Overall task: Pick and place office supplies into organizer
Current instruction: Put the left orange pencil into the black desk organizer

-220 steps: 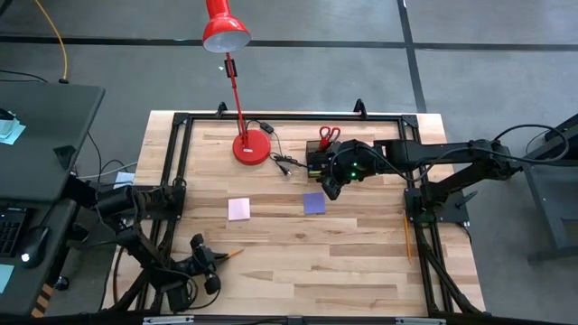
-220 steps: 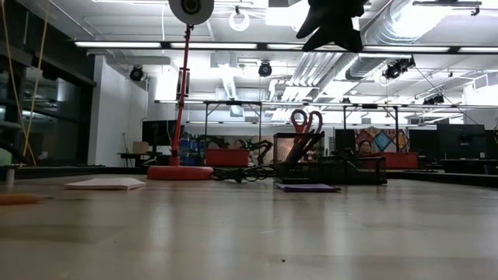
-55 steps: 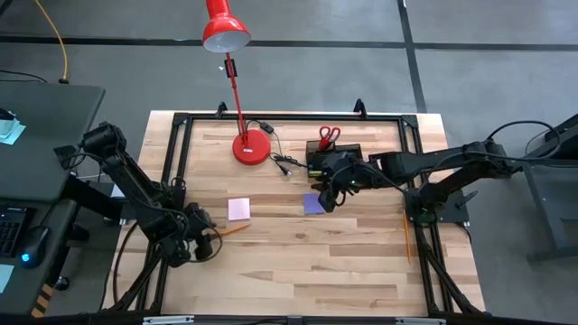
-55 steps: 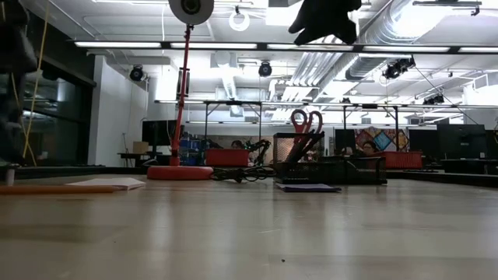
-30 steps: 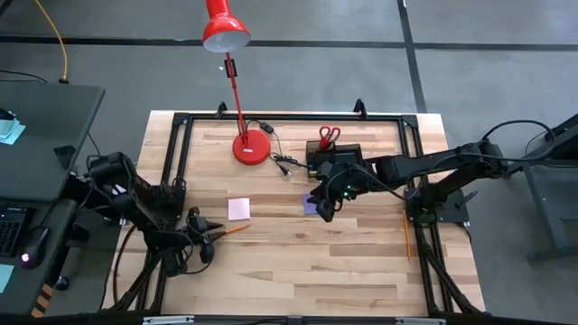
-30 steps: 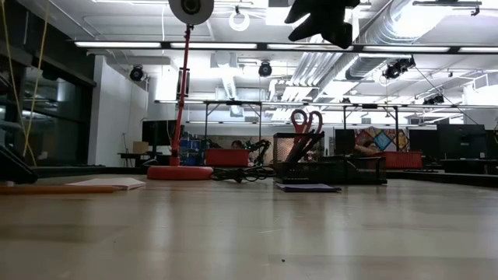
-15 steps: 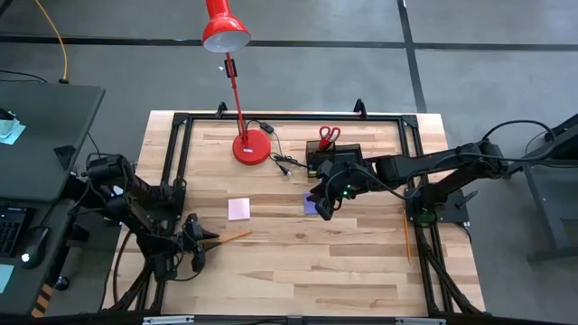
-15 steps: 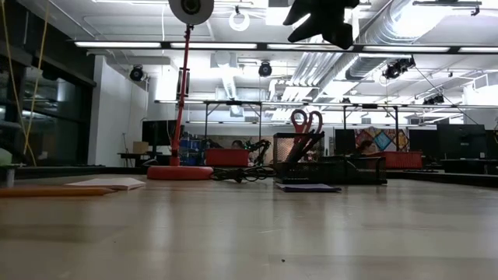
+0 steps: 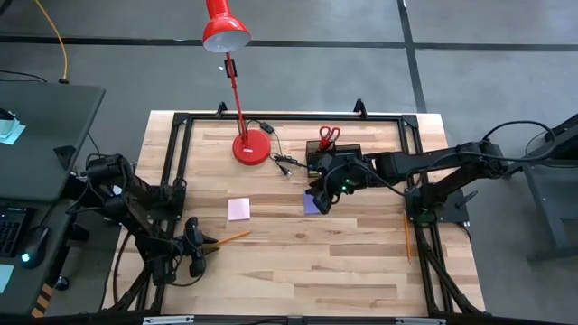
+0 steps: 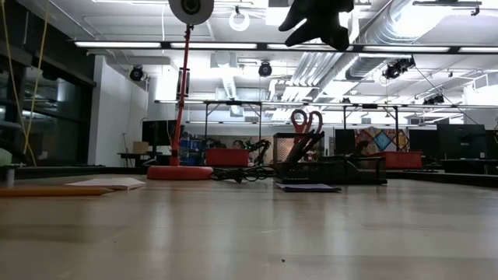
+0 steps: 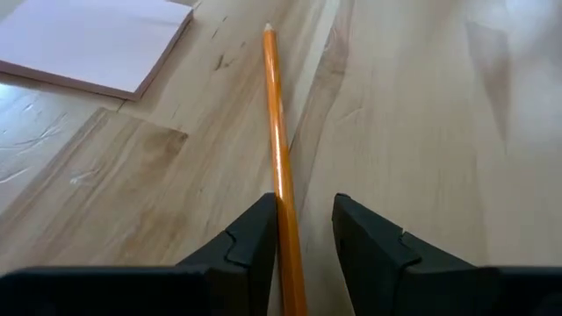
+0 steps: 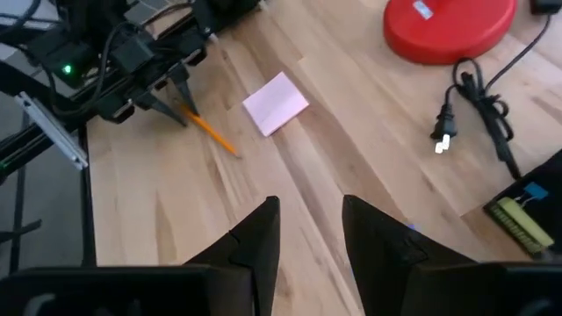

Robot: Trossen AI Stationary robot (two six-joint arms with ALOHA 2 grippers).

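Note:
A thin orange pencil [image 9: 231, 237] [image 11: 276, 123] lies flat on the table near the left edge. My left gripper [image 9: 199, 243] [image 11: 305, 206] is low at the pencil's near-left end, open, with one finger on each side of the shaft. The pencil lies close against one finger [image 11: 255, 230]; whether they touch I cannot tell. A pink sticky-note pad [image 9: 238, 209] [image 11: 97, 39] lies flat beside the pencil. My right gripper [image 9: 321, 200] [image 12: 309, 206] hangs open and empty high over a purple pad [image 9: 311, 205]. The black organizer [image 9: 332, 153] holds red-handled scissors [image 9: 329, 135] upright.
The red lamp's round base [image 9: 252, 147] and a black cable with its plug [image 9: 282, 163] lie left of the organizer. A second orange pencil [image 9: 407, 236] lies by the right frame rail. Bare wood spreads across the table's near half.
My left gripper has drawn back a little toward the table's left edge along the pencil, so more of the shaft shows in front of its fingers. The pencil still lies flat on the table.

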